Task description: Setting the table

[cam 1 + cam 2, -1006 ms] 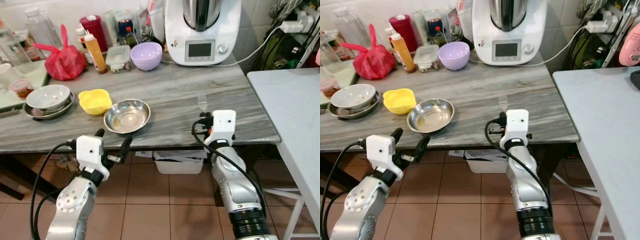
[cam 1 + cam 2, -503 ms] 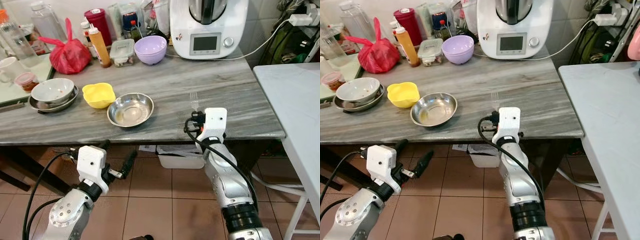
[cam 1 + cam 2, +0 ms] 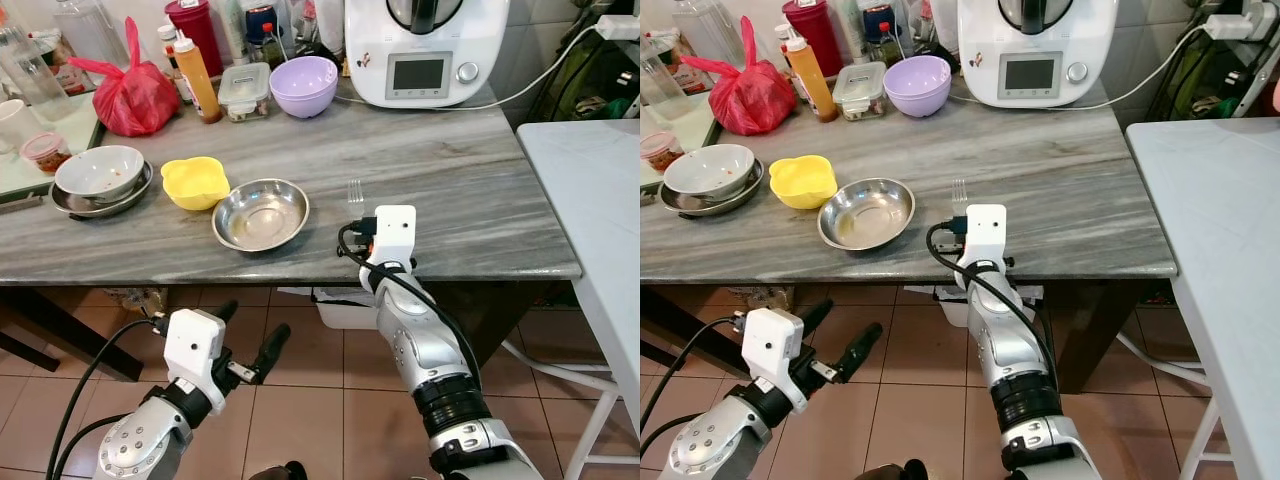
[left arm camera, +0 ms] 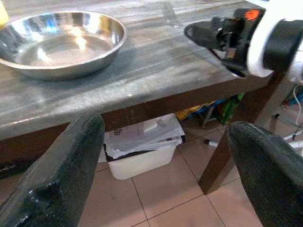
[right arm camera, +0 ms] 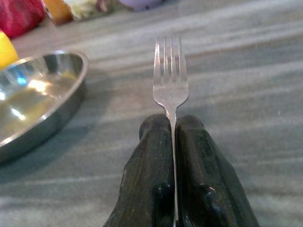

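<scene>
Grey marble-patterned tabletop (image 3: pixel 450 170) filled the middle of our head views, its back edge crowded with kitchen things. We held a fork (image 5: pixel 170 80) in our right gripper (image 5: pixel 173 130), the two black fingers pressed together on its handle, tines pointing away over the table surface near the front edge, at the centre of the frame. The fork sat just to the right of a steel bowl (image 3: pixel 260 213), close to it but apart. Whether the fork touched the tabletop we could not tell.

We judged the setting to be at an early stage: one bowl stood at the front with the fork being brought beside it, and the fork had not yet been let go. Laying it down next to the bowl and releasing it remained.

Our left gripper (image 3: pixel 247 340) hung below the table edge at the lower left, over the tiled floor, fingers spread and holding nothing.

Further out, a yellow bowl (image 3: pixel 194 181) stood left of the steel one, and a white bowl on a metal plate (image 3: pixel 98 174) lay further left. Along the upper edge stood a purple bowl (image 3: pixel 304 85), a red bag (image 3: pixel 133 95), a sauce bottle (image 3: pixel 198 78) and a white kitchen machine (image 3: pixel 427 50). Nothing lay between the fork and the bare surface ahead. A white table (image 3: pixel 600 200) stood at the right.
</scene>
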Controlling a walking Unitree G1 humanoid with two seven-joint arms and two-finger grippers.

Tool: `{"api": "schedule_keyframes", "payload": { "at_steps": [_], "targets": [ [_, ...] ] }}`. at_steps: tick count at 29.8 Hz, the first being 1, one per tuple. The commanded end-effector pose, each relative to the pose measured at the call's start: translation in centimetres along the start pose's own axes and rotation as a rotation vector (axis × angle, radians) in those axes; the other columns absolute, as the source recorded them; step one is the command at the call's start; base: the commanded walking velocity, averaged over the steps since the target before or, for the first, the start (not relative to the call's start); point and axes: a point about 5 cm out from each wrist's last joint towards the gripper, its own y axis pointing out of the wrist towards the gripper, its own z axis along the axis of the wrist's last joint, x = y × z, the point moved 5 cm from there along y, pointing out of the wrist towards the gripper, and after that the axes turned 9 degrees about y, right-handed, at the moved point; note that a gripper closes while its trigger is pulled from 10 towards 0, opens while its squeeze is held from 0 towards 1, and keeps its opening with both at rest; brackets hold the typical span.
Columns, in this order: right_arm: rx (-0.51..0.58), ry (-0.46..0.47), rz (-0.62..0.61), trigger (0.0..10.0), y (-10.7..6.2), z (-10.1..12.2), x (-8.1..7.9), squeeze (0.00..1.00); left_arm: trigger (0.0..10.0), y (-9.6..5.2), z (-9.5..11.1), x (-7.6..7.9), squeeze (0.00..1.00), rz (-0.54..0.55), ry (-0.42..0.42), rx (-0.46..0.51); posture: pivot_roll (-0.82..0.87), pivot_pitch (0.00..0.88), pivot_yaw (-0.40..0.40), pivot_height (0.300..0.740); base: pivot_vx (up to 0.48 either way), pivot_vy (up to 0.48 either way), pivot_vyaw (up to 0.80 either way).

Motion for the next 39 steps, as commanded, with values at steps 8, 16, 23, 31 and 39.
{"api": "schedule_keyframes", "payload": {
  "at_steps": [8, 16, 23, 31, 39],
  "targets": [
    [-0.005, 0.058, 0.004, 10.0, 1.2, 0.3, -1.9, 0.00, 10.0, -0.2, 0.0, 0.6, 0.00, -0.037, -0.003, -0.014, 0.01, 0.170, 0.114, 0.740, 0.000, 0.000, 0.00],
    [0.011, 0.061, -0.011, 10.0, 2.0, 1.1, -2.1, 0.00, 10.0, -0.2, -0.2, 0.9, 0.00, -0.052, -0.005, -0.020, 0.02, 0.173, 0.115, 0.740, 0.000, 0.000, 0.00],
    [-0.006, 0.072, -0.010, 10.0, 2.5, 1.0, -2.4, 0.00, 10.0, -0.3, -0.2, 1.2, 0.00, -0.058, -0.007, -0.023, 0.02, 0.175, 0.113, 0.740, 0.000, 0.000, 0.00],
    [-0.038, 0.048, 0.017, 10.0, 2.6, 0.3, -3.3, 0.00, 10.0, -0.2, -0.3, 1.4, 0.00, -0.067, -0.007, -0.023, 0.02, 0.172, 0.109, 0.740, 0.000, 0.000, 0.00],
    [-0.038, 0.039, 0.011, 10.0, 2.8, 0.3, -3.3, 1.00, 10.0, 0.0, -0.2, 1.5, 0.00, -0.075, 0.000, -0.018, 0.02, 0.163, 0.111, 0.740, 0.000, 0.000, 0.00]
  ]
}}
